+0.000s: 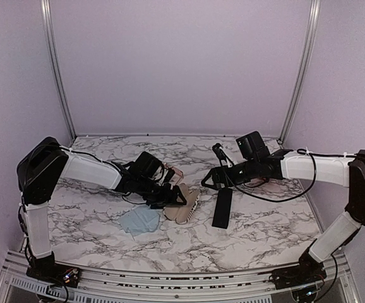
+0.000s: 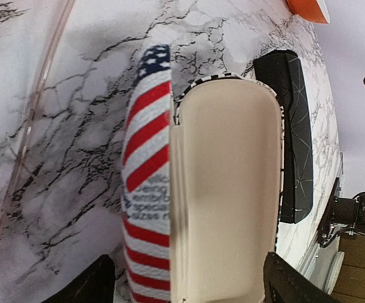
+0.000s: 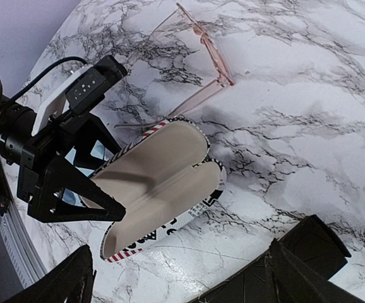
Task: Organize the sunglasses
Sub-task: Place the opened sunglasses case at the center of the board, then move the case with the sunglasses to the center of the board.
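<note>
The sunglasses [image 3: 212, 53] lie on the marble worktop [image 1: 264, 240] near its middle, just on the far-edge side of the striped case [image 2: 227, 189], apart from it, with their arms unfolded; I see only this one pale translucent pair, and a second pair I cannot find. They look light and thin; the plastic frame is probably stiff but easy to snap at the hinges, and the lenses would scratch or slip under hard pads; the safest hold is likely across the bridge or the thick front bar, with a gentle squeeze, rather than on an arm.

The striped case lies open, its cream lining bare; nothing is in it; it looks firm enough to stay put while something is set inside, though it may slide on the smooth marble. The black case [image 2: 293, 139] lies shut just beside it on the right-edge side; what it holds I cannot tell. A blue cloth [image 1: 139, 221] lies toward the near edge, left of the cases.

The left gripper [image 3: 116, 183] is spread wide, its fingers straddling the near end of the striped case without clamping it; the right gripper [image 3: 182, 271] is also spread wide and grasps nothing, hovering over the two cases with the sunglasses beyond.
</note>
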Tool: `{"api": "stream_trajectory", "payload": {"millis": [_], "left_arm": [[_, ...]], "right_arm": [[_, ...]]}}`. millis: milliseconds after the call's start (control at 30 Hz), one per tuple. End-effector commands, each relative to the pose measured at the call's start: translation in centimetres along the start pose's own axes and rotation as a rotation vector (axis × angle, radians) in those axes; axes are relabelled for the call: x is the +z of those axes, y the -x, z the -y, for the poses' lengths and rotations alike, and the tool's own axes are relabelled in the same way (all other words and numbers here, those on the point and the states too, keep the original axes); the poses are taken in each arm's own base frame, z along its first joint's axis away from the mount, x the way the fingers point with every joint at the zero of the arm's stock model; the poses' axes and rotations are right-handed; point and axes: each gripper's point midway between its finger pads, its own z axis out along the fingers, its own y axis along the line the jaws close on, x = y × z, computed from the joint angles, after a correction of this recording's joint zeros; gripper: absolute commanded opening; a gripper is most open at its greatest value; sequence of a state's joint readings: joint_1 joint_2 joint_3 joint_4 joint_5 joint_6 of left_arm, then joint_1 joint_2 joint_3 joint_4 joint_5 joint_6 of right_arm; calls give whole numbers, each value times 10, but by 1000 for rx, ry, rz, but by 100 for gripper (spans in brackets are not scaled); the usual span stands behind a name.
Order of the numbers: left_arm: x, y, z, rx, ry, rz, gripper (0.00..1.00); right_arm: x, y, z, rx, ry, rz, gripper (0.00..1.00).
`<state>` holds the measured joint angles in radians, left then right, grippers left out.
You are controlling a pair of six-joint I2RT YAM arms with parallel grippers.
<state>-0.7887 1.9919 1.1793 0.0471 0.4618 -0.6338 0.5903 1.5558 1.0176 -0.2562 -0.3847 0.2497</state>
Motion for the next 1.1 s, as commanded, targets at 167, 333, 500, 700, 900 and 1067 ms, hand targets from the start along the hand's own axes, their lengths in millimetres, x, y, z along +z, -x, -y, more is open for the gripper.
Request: {"api": "stream_trajectory", "payload": {"millis": [167,333,500,700,900,1067], "left_arm": [[-30,13,-1,87,135,66,75],[-43,22,5,126,157,106,64],[-47,26,8,148,166,119,47],[-44,27,7,162,171,109,41],[-33,26,1,157,181,92,37],[-25,22,-3,155,188,73,34]], "right_arm": [[-3,12,2,-9,-20,11,91],[-13,3,38,57,-228,23,90],[-32,-30,78,138,-445,22,79],[-41,-56,92,173,-516,-1,70],[-15,-67,86,186,-426,-64,59],[10,-81,88,187,-384,-155,54]]}}
